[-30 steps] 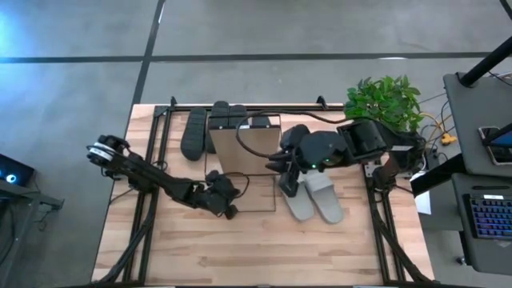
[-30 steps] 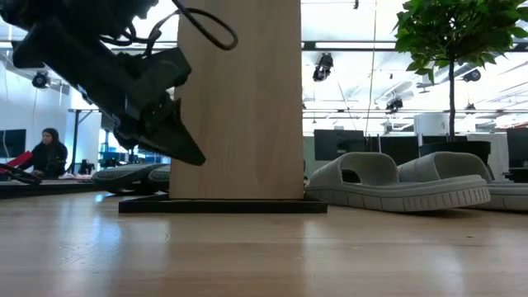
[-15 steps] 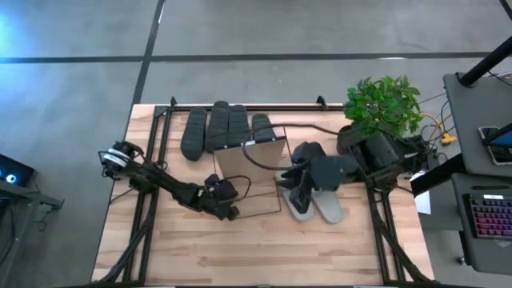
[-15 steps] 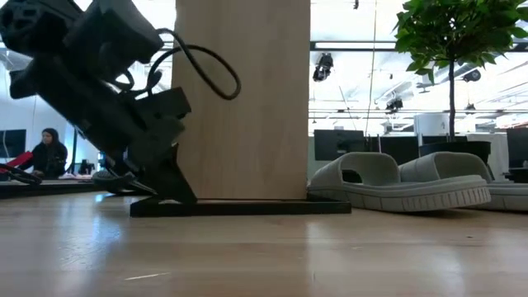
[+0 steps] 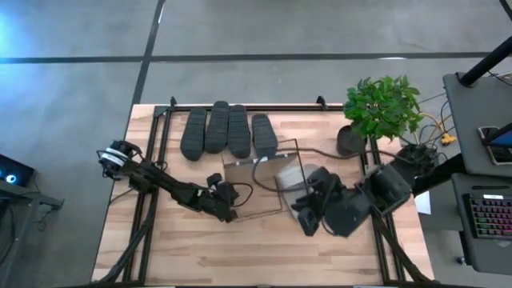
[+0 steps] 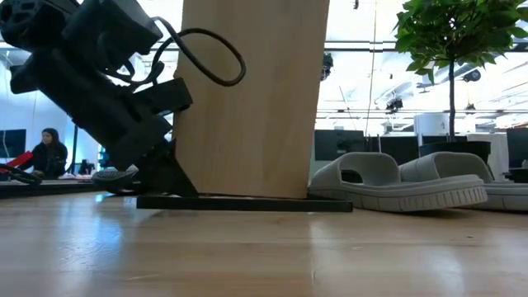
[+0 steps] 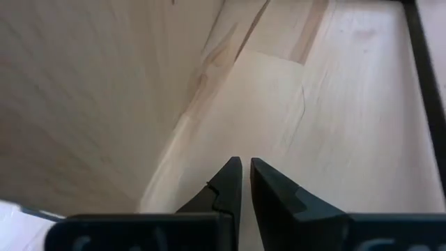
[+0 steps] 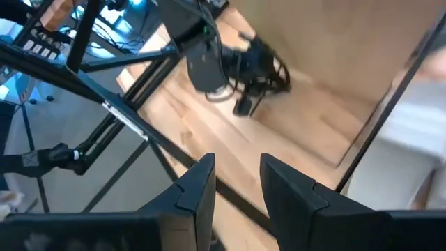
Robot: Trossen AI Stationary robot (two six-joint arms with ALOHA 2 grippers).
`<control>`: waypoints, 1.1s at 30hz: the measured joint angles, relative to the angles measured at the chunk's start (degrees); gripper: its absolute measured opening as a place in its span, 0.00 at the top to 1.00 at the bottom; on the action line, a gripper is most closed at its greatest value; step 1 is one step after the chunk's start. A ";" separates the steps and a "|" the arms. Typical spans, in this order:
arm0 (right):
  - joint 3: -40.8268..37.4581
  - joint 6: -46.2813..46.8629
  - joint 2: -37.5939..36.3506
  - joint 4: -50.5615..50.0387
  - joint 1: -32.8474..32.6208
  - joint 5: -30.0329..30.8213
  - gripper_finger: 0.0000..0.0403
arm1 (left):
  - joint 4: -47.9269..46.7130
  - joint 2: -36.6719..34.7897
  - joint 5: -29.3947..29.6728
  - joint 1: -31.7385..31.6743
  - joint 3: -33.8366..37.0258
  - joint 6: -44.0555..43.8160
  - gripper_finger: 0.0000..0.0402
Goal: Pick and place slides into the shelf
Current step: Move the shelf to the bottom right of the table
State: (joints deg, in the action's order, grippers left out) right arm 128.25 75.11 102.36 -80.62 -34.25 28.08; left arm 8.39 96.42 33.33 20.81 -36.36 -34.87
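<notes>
The shelf point(image 5: 260, 172) stands on its side at the table's middle. Its light wooden board point(image 6: 256, 99) is upright and leans a little, and a black frame bar point(image 6: 239, 203) lies on the table. Several dark slides point(image 5: 228, 130) lie in a row beyond it. Two light grey slides point(image 6: 396, 181) lie right of it, mostly hidden under my right arm in the high view. My left gripper point(image 5: 232, 213) is shut, low at the frame's near left corner. My right gripper point(image 5: 306, 216) hangs open and empty above the table, near and right of the shelf. My left gripper slants down from the table's left, its shut fingertips point(image 6: 169, 177) right at the shelf's black frame bar point(image 6: 177, 200) beside the upright board point(image 7: 104, 90). Whether they touch the bar or the board, I cannot tell.
A potted plant point(image 5: 384, 108) stands at the far right corner. Black rails run along the table's left and right sides. Bare wood lies along the near edge point(image 5: 240, 256). A person point(image 6: 49, 153) sits far off in the room.
My right gripper has swung from the shelf's right end toward the table's near right, rolling as it went. The shelf's board has shifted toward the near edge and leans more, uncovering the dark slides. My left gripper has sunk beside the frame.
</notes>
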 joint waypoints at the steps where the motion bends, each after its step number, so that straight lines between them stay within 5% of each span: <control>1: -0.60 1.57 0.01 0.01 -0.60 0.24 0.73 | 0.01 0.00 -0.03 0.06 0.00 -0.04 0.95; 14: -6.09 19.38 0.48 -2.19 -8.64 -1.15 0.73 | -0.90 -0.13 1.00 3.26 0.09 -1.03 0.95; 33: -11.37 28.80 0.25 -1.75 -15.21 -8.00 0.73 | -1.91 -0.92 0.74 4.45 0.02 -2.14 0.95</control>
State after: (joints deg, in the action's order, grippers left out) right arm 116.88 103.91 102.61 -82.37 -49.46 20.09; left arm 6.48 95.50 34.06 25.25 -36.34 -37.01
